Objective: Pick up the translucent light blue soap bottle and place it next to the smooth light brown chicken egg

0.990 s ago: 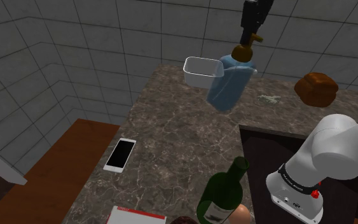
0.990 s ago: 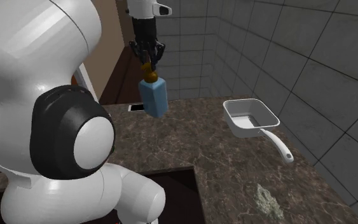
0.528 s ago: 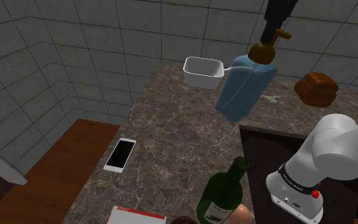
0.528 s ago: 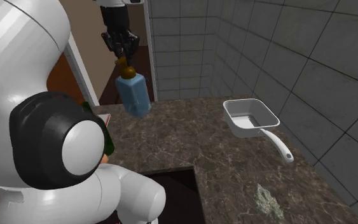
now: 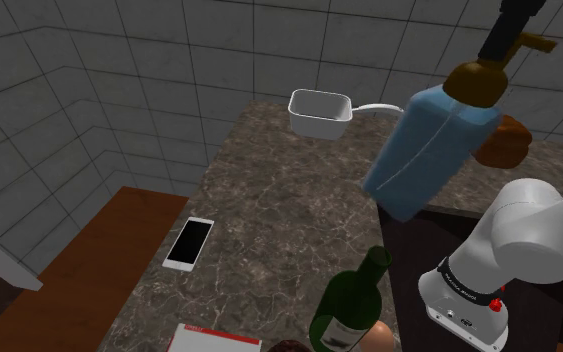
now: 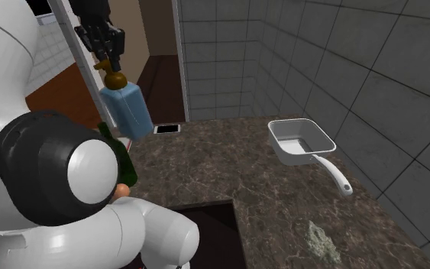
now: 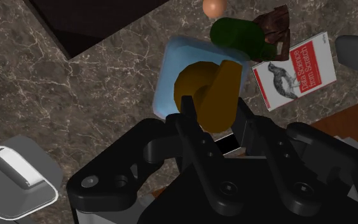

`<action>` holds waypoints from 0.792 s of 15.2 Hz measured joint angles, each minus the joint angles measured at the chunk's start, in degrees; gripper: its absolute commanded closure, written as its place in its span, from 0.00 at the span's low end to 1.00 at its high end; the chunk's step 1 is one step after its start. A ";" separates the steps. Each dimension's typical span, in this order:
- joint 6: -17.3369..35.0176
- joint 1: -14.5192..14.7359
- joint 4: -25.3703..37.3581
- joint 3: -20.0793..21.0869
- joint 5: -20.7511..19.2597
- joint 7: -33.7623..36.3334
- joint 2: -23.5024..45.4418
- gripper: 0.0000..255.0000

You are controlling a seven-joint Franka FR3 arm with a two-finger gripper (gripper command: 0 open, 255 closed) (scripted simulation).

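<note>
surface: dark marbled countertop [image 5: 269,190] | room: grey tiled walls [image 5: 119,60] | end effector [image 7: 214,111]: pinching soap bottle [image 5: 424,150] aloft

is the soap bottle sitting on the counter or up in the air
Up in the air: the gripper is shut on the brown pump of the soap bottle, which hangs clear of the counter.

Book [image 7: 294,71]: perhaps "from Scratch"
</note>
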 measured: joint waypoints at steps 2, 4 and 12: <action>0.85 0.25 -2.29 0.12 0.49 0.18 -1.52 1.00; 2.07 0.43 -4.82 0.00 0.69 -0.13 -2.82 1.00; 7.71 1.19 -15.38 -0.12 1.46 -1.43 -7.77 1.00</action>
